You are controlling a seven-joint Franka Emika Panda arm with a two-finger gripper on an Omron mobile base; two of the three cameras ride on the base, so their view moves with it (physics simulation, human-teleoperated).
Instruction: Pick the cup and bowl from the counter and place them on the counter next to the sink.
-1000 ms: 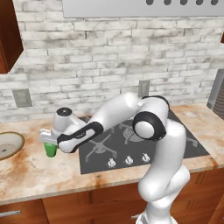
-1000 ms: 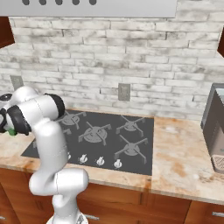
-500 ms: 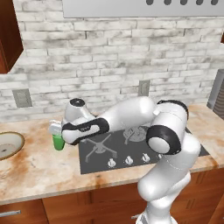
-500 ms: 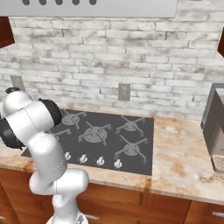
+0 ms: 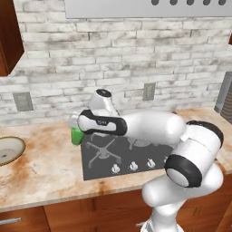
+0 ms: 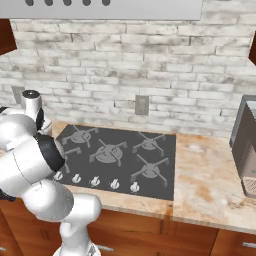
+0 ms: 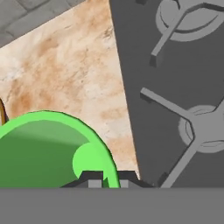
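Green cup (image 5: 76,135) pinched at its rim by our jaws, apparently lifted over stovetop (image 5: 118,152) edge; we'd keep it upright, clear grates, w/ bowl (image 5: 8,150) left of stovetop.

stovetop (image 6: 117,157), wall outlet (image 6: 141,104), brick backsplash (image 5: 113,63)
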